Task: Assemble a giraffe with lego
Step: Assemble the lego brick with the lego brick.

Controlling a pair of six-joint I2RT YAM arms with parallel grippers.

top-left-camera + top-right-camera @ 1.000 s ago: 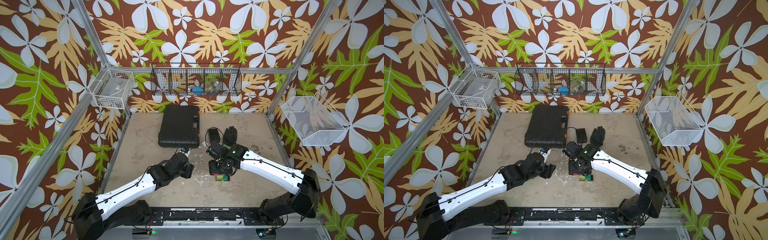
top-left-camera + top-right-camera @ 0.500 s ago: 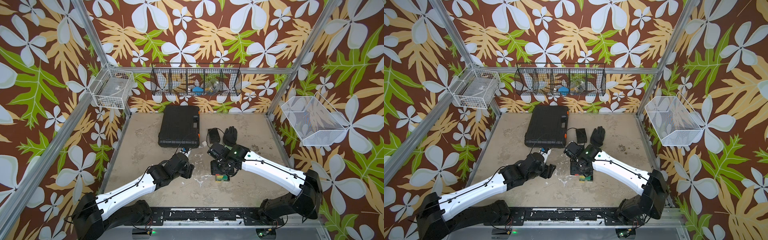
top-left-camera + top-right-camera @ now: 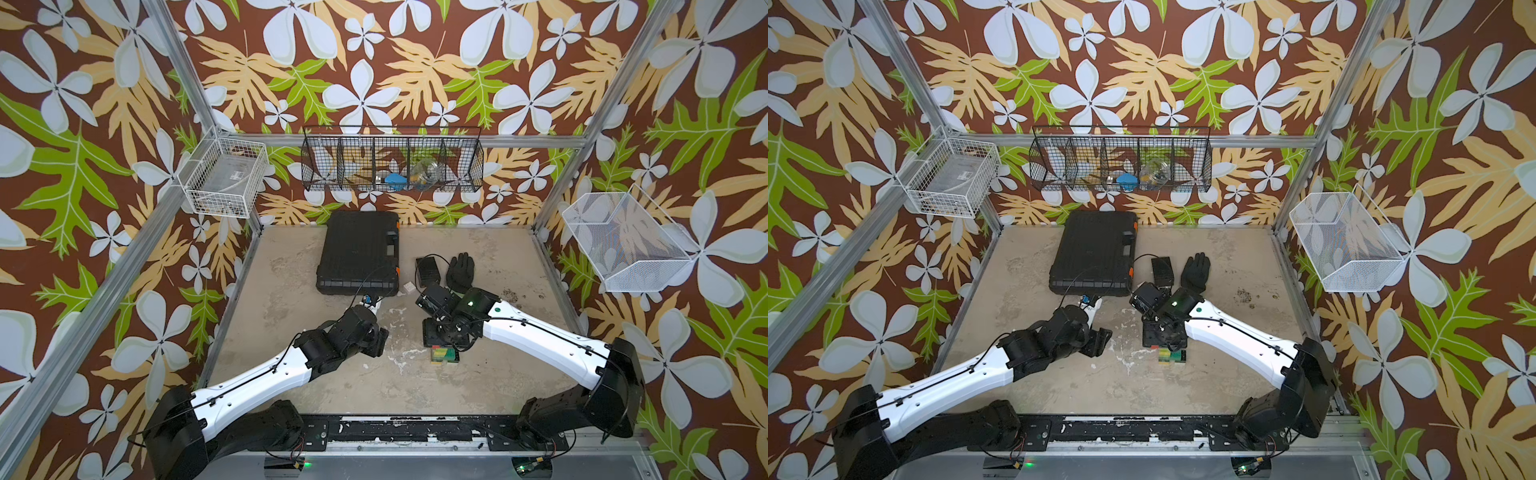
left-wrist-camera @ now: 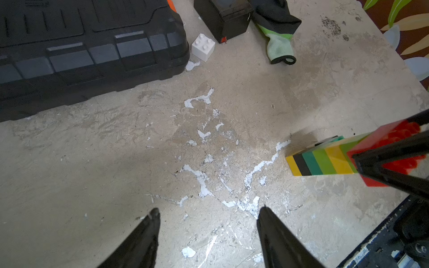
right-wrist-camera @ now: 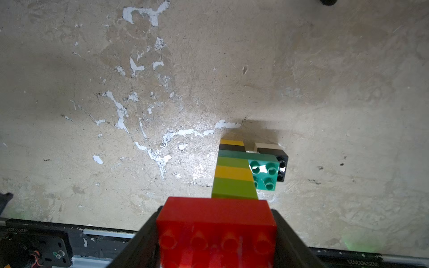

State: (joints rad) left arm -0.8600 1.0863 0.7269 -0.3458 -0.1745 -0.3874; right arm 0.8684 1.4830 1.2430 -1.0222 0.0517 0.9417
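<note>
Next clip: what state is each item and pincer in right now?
giraffe: standing upright, partly built
red brick: atop the neck, gripped
black case: closed
white brick: loose beside black case, studs up
glove: lying flat
left pincer: open, empty
right pincer: shut on red brick

Upright giraffe [image 5: 232,176], loose white lego [image 4: 203,47]

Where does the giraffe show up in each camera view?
Top view: giraffe just below picture centre.
Top view: giraffe just below centre again.
Left wrist: giraffe gripped by the right fingers.
Right wrist: giraffe, red head between fingers.
Shared landmark: white scuffs beside its feet.
</note>
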